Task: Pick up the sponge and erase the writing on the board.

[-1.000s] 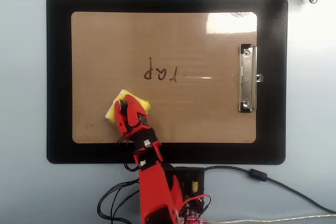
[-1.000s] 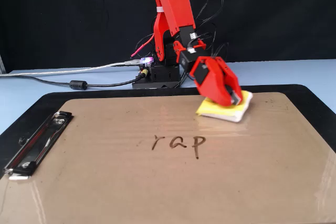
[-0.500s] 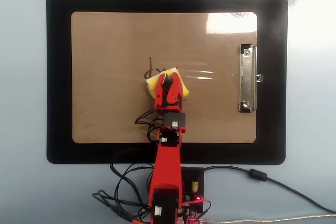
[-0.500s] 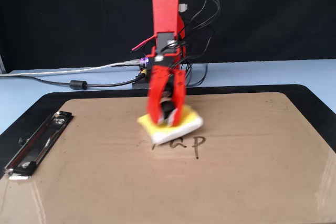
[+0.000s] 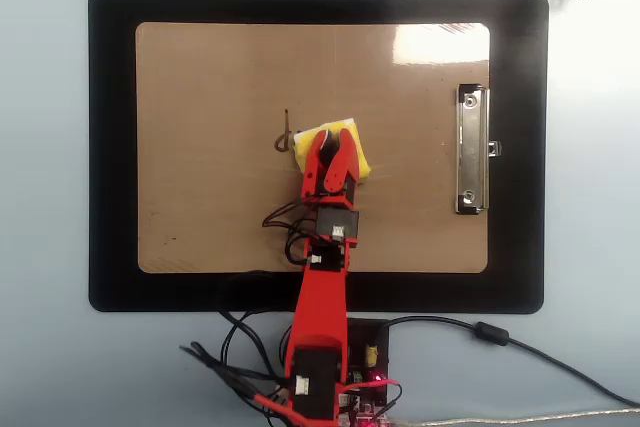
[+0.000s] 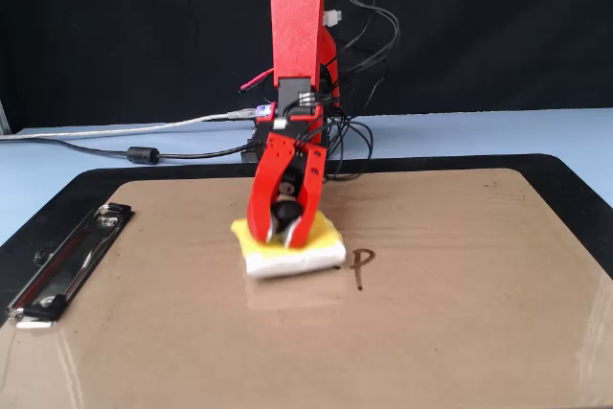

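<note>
Overhead view: the yellow sponge (image 5: 352, 152) lies mid-board (image 5: 220, 77), beside the writing (image 5: 283, 137), under the red gripper (image 5: 330, 139). Fixed view: sponge (image 6: 311, 251) shows its white underlayer, flat on the board (image 6: 460, 313); the gripper (image 6: 280, 234) reaches steeply down, its jaws clamped round the black knob (image 6: 284, 212).

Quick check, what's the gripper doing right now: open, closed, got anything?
Gripper: closed on the black knob of the sponge, with the sponge resting on the board just beside the writing.
</note>
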You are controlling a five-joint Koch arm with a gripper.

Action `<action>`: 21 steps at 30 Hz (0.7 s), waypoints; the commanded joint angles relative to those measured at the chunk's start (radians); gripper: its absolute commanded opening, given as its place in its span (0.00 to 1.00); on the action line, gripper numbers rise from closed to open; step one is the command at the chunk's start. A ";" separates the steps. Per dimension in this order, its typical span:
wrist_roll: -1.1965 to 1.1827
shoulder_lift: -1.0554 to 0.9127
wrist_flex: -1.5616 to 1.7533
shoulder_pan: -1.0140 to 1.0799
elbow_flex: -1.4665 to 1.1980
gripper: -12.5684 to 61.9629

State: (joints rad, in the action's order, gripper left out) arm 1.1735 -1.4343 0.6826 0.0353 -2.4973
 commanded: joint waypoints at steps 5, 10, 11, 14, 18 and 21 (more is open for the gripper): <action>0.008 -0.081 0.006 -0.006 -0.074 0.06; 0.011 0.173 -0.009 -0.006 0.270 0.06; 0.011 0.245 -0.011 -0.006 0.347 0.06; 0.015 0.324 -0.002 -0.005 0.396 0.06; 0.012 0.037 -0.011 -0.009 0.123 0.06; 0.009 -0.219 -0.020 -0.012 -0.104 0.06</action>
State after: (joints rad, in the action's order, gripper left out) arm 1.1781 -1.5631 0.6596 0.0169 -2.6108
